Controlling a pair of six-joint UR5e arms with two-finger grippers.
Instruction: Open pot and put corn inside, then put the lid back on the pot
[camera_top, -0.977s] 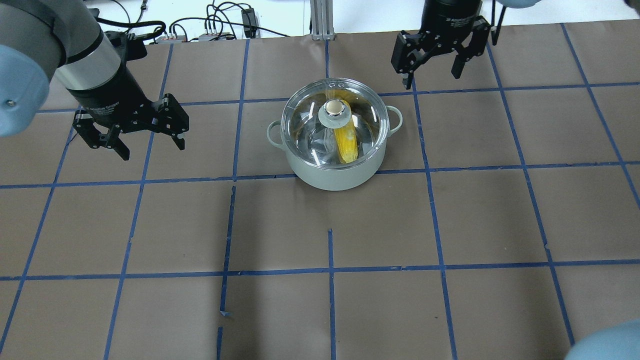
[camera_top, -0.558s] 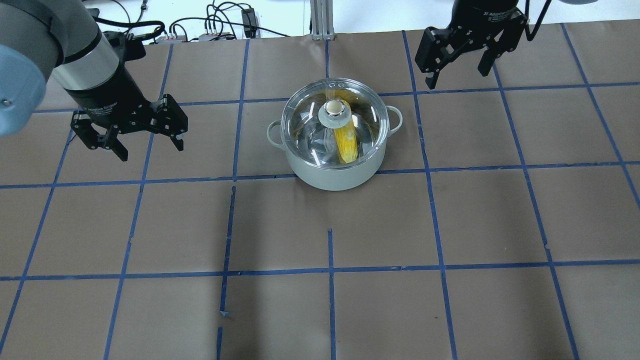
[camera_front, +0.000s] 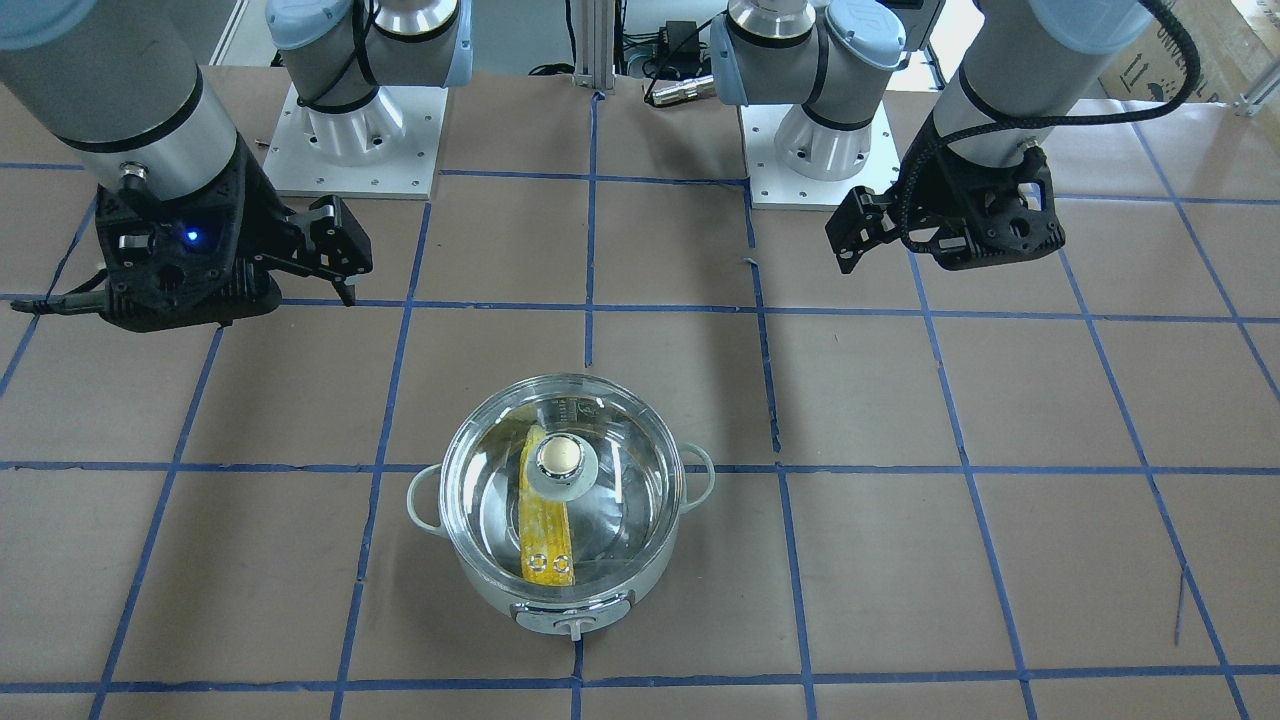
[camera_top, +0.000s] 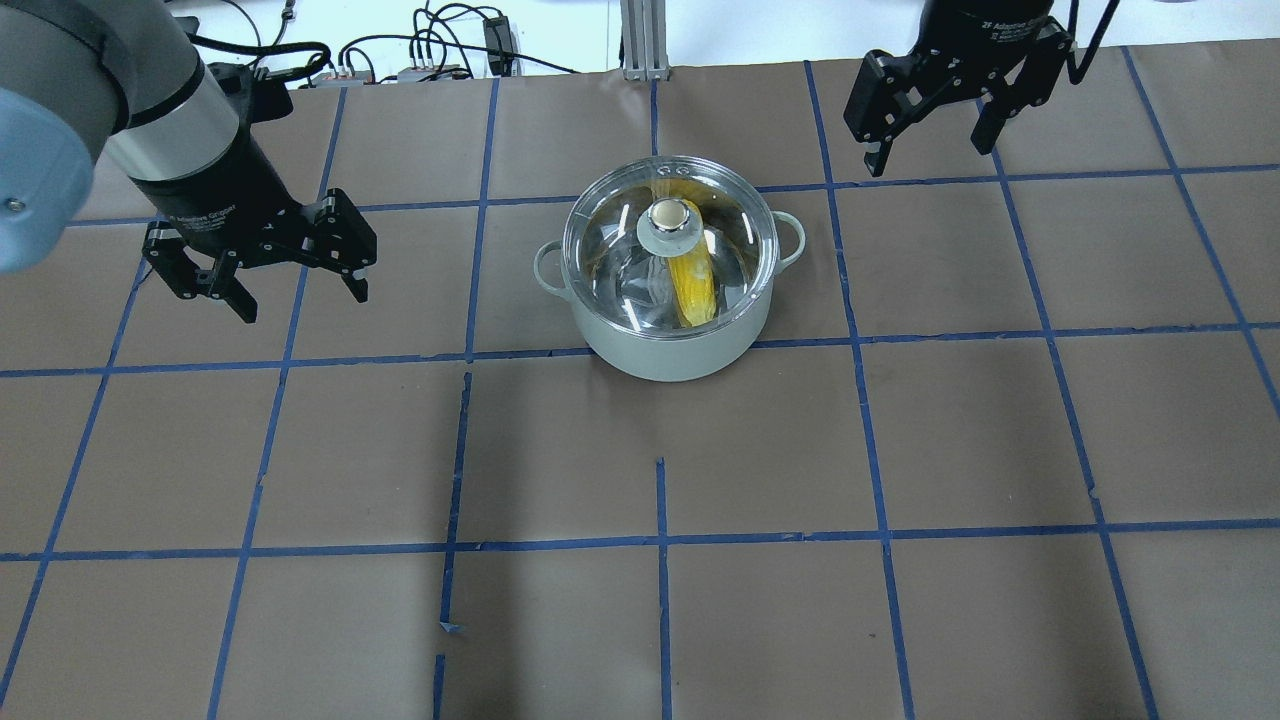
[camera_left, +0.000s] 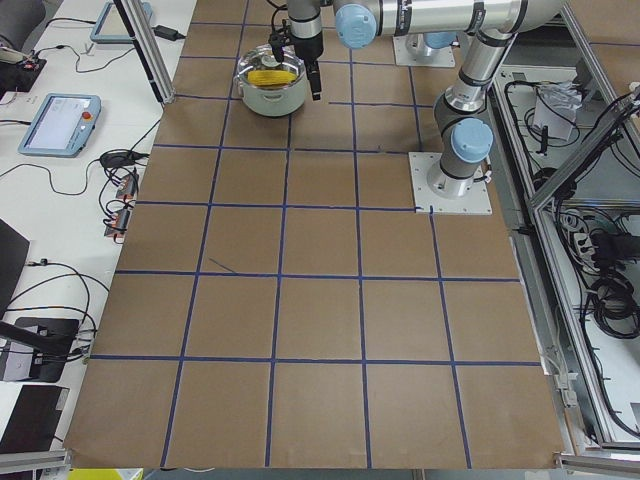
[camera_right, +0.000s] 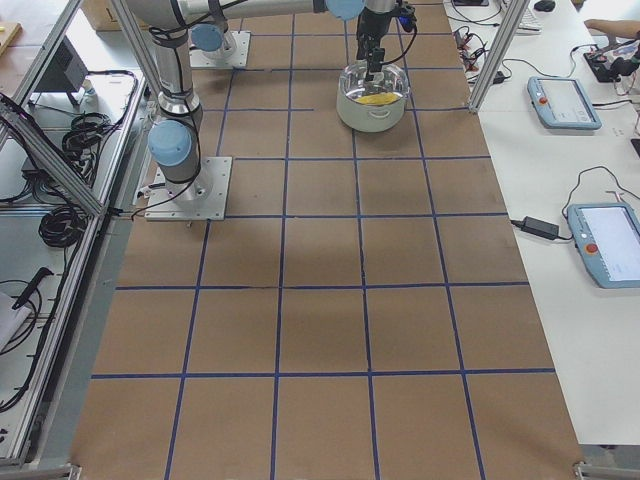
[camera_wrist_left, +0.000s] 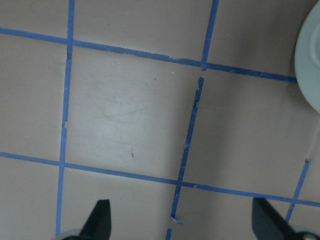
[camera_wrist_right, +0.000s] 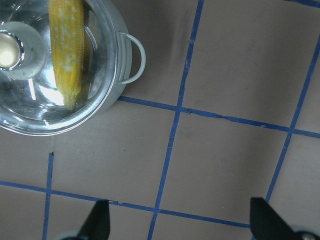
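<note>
Under the clear lid (camera_top: 671, 226), yellow corn (camera_top: 694, 285)

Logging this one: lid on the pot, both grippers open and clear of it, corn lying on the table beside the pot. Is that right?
Not the corn: it lies inside the pot, under the glass lid, as the overhead exterior view shows. The rest stands: the lid is on, and the left gripper and right gripper are open and clear of the pot.
</note>
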